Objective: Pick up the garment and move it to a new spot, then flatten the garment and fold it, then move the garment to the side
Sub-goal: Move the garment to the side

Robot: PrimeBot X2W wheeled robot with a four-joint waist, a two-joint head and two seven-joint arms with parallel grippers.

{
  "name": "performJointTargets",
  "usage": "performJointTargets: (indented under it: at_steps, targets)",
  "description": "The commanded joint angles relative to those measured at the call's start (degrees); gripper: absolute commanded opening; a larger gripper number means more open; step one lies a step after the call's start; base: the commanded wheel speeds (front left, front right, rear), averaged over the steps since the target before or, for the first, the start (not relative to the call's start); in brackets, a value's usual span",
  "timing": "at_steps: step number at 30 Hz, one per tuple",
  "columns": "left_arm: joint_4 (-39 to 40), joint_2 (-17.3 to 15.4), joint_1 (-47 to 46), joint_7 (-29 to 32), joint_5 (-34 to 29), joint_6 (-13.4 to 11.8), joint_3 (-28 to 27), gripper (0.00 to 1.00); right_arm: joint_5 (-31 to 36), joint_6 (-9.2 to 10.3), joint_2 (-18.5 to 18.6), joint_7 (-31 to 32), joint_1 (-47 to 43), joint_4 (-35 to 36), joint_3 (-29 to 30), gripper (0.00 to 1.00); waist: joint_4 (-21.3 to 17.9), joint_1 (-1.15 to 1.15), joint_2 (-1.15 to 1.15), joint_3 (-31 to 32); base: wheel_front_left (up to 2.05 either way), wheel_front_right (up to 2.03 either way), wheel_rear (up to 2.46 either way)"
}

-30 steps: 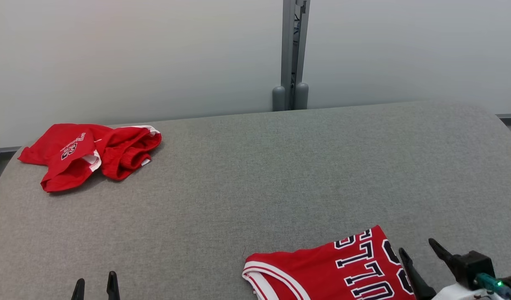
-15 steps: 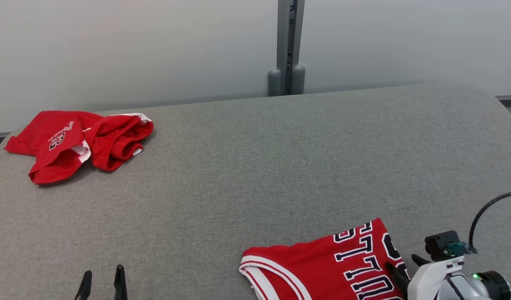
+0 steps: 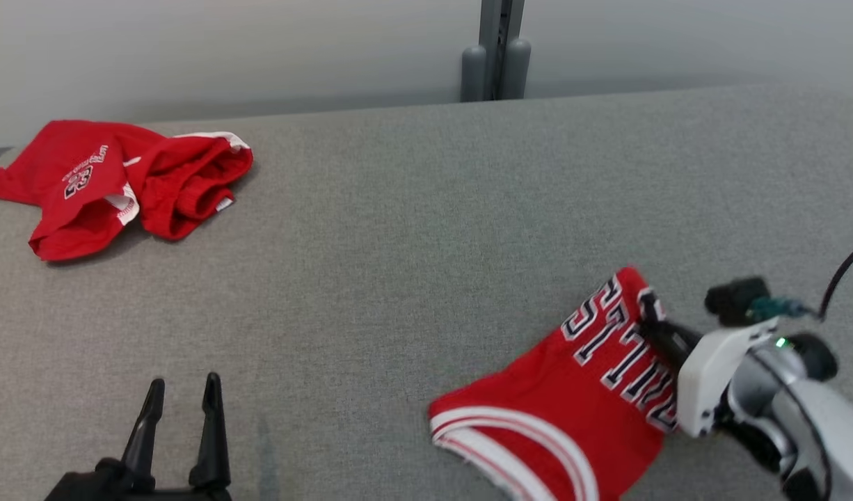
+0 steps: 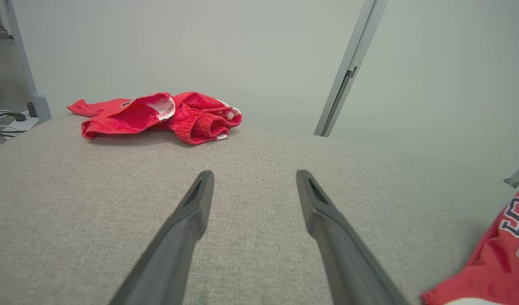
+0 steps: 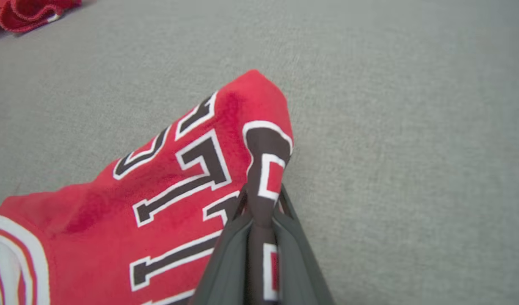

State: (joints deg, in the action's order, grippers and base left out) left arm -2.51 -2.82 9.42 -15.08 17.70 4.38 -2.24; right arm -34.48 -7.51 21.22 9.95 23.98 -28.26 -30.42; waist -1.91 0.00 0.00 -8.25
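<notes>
A red jersey (image 3: 572, 410) with dark, white-edged lettering and white-striped trim lies at the near right of the grey padded table (image 3: 399, 243). My right gripper (image 3: 652, 316) is shut on its lettered edge. In the right wrist view the fabric (image 5: 158, 182) is pinched between the two fingers (image 5: 263, 199) and raised off the surface into a peak. My left gripper (image 3: 184, 384) is open at the near left, low over bare table (image 4: 255, 176), holding nothing. The jersey's corner (image 4: 496, 262) shows at the lower right of the left wrist view.
A second red garment (image 3: 120, 184), crumpled with white trim, lies at the far left corner of the table (image 4: 158, 114). A grey post (image 3: 496, 49) stands against the pale wall behind the table's far edge.
My right gripper has closed on the jersey's lettered edge and drawn it up and away from me, bunching the cloth. The head camera has tilted down, so the whole picture has shifted.
</notes>
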Motion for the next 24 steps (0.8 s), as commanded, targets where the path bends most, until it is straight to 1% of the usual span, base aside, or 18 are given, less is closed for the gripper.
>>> performJointTargets:
  at_steps: [1, 5, 6, 7, 8, 11, 12, 13, 17, 22, 24]
  targets:
    - [0.79, -0.18, -2.34, -0.10, -0.44, 0.27, 0.18, 1.00, -0.26, 0.03, 2.00, -0.76, 2.57, 0.48, 0.50, 0.00, -0.56, 0.00, 0.00, -3.97, 0.00, 0.00, 0.00]
    - [2.94, -0.20, -6.42, -0.09, -1.77, 1.14, 1.67, 1.00, 1.18, 0.02, 7.43, -1.23, 10.79, -0.05, 1.76, 0.00, -1.50, 0.00, 0.00, -10.30, 0.00, 0.00, 0.00]
    - [2.94, -0.20, -6.42, -0.09, -1.77, 1.14, 1.67, 1.00, 1.18, 0.02, 7.43, -1.23, 10.79, -0.05, 1.76, 0.00, -1.50, 0.00, 0.00, -10.30, 0.00, 0.00, 0.00]
    - [3.46, -0.21, -7.45, -0.10, -2.29, 1.22, 1.95, 1.00, 1.17, 0.02, 8.46, -1.27, 12.65, -0.70, 2.51, 0.00, -1.65, 0.00, 0.00, -11.55, 0.00, 0.00, 0.00]
    - [4.05, -0.21, -9.71, -0.10, -3.30, 1.58, 2.23, 1.00, 1.38, 0.02, 10.69, -1.52, 16.21, -2.28, 4.05, 0.00, -1.73, 0.00, 0.00, -14.19, 0.00, 0.00, 0.00]
    - [4.55, -0.19, -12.29, -0.10, -4.36, 2.11, 2.26, 1.00, 1.96, 0.02, 13.13, -1.13, 19.92, -5.50, 6.04, 0.00, -1.48, 0.00, 0.00, -17.28, 0.00, 0.00, 0.00]
    - [4.56, -0.19, -13.66, -0.10, -4.75, 2.33, 2.35, 1.00, 2.81, 0.02, 14.81, -1.01, 21.84, -7.92, 7.12, 0.00, -1.15, 0.00, 0.00, -18.61, 0.00, 0.00, 0.00]
    - [4.68, -0.20, -14.12, -0.10, -4.94, 2.49, 2.46, 1.00, 3.55, 0.03, 15.68, -1.15, 22.80, -9.12, 7.57, 0.00, -0.99, 0.00, 0.00, -19.18, 0.00, 0.00, 0.00]
    - [6.06, -0.20, -14.38, -0.10, -4.93, 2.62, 2.14, 1.00, 5.01, 0.03, 17.77, -0.96, 25.72, -13.42, 10.08, 0.00, -0.67, 0.00, 0.00, -21.15, 0.00, 0.00, 0.00]
    - [7.65, -0.19, -13.26, -0.10, -5.26, 2.73, 1.54, 1.00, 9.16, 0.03, 20.42, -1.40, 29.37, -17.47, 11.97, 0.00, -0.67, 0.00, 0.00, -22.87, 0.00, 0.00, 0.00]
    - [7.88, -0.18, -13.29, -0.10, -5.33, 2.74, 1.54, 1.00, 10.14, 0.03, 20.95, -1.33, 30.05, -18.41, 12.54, 0.00, -0.67, 0.00, 0.00, -23.22, 0.00, 0.00, 0.00]
